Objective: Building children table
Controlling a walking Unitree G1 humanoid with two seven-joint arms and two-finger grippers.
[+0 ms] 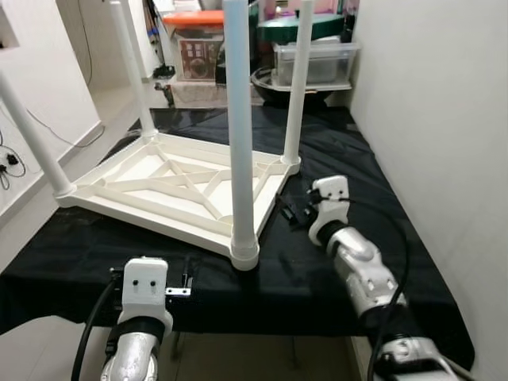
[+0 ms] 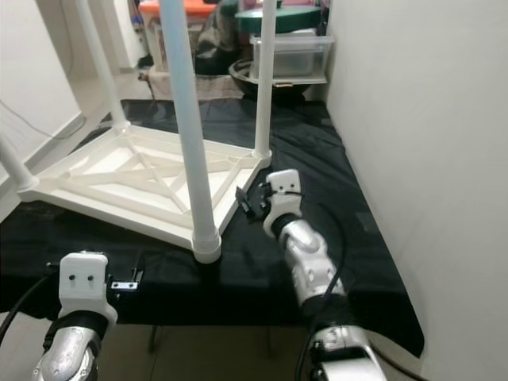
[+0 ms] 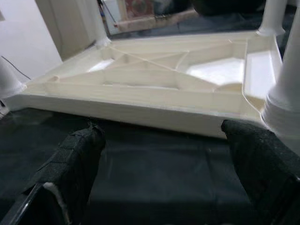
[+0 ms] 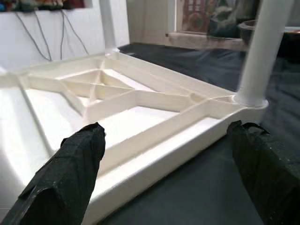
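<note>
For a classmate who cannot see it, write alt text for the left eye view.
A white children's table lies upside down on a black cloth, its four legs pointing up. The left pincer, open, faces the table's near edge, and the right pincer, also open, faces its right edge. Storage boxes stand on the floor behind.

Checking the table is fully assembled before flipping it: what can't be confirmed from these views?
- Tops of the four legs: cut off by the head views' upper and left edges.
- Tabletop face: turned down on the black cloth.
- Leg socket seating: too small to judge; in the left wrist view, cut off at the edge.
</note>
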